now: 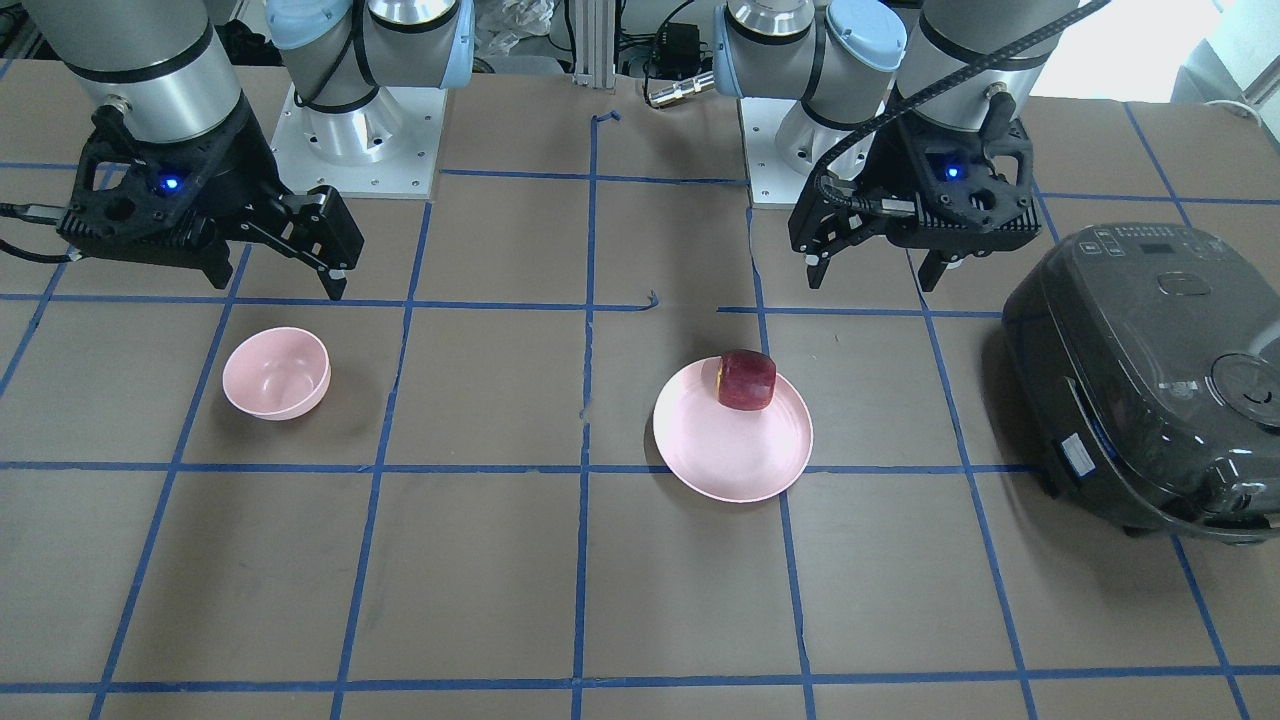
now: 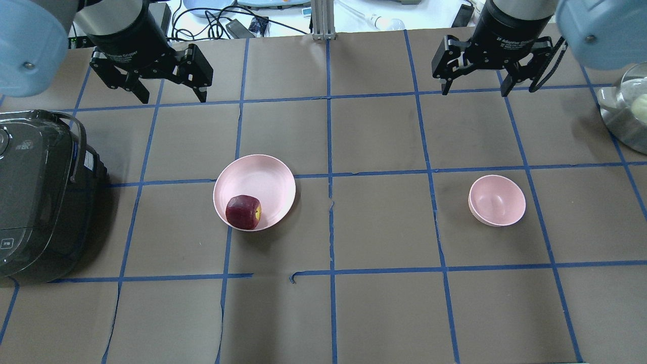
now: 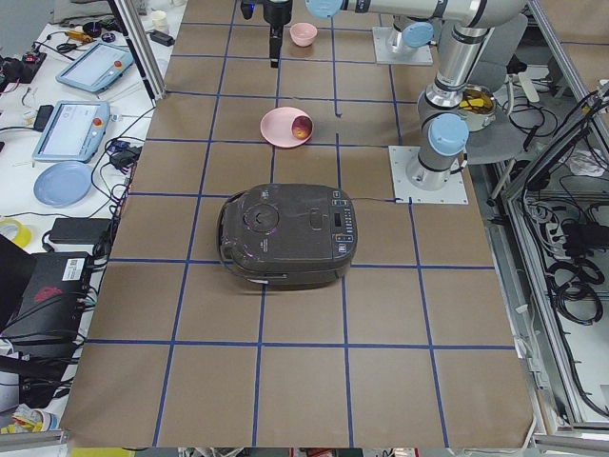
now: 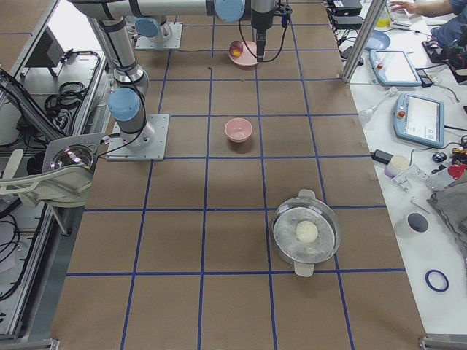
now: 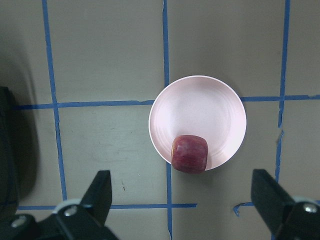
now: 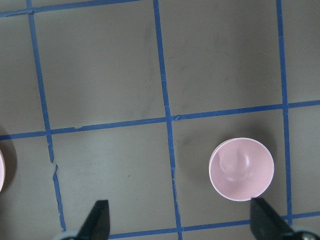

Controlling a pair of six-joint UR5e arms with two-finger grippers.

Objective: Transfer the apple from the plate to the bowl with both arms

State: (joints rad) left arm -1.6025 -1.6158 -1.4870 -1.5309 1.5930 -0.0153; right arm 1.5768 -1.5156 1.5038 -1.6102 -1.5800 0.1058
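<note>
- The apple [image 2: 243, 212] is seen lying on the plate [image 2: 263, 182], close to the rim on the side nearer the robot. A yellowish patch is turned to one side.
- The plate is set on the tabletop [image 2: 379, 227] in the robot's left half, across a crossing of blue tape lines [image 2: 328, 136].
- The bowl [image 2: 497, 200] is stood upright in the robot's right half, well apart from the plate, with its glossy pink inside shown.
- The left fingers [image 5: 100, 195] are held wide apart, high over the tabletop, and nothing is touched by them. The plate and the apple are framed between them in the left wrist view.
- The right fingers [image 6: 267, 222] are likewise spread wide apart and raised, with nothing gripped. The bowl is seen below them in the right wrist view.
- A dark rice cooker [image 2: 35, 197] is placed beyond the plate at the robot's left.
- A lidded steel pot [image 2: 627, 114] is placed at the far right edge.
</note>
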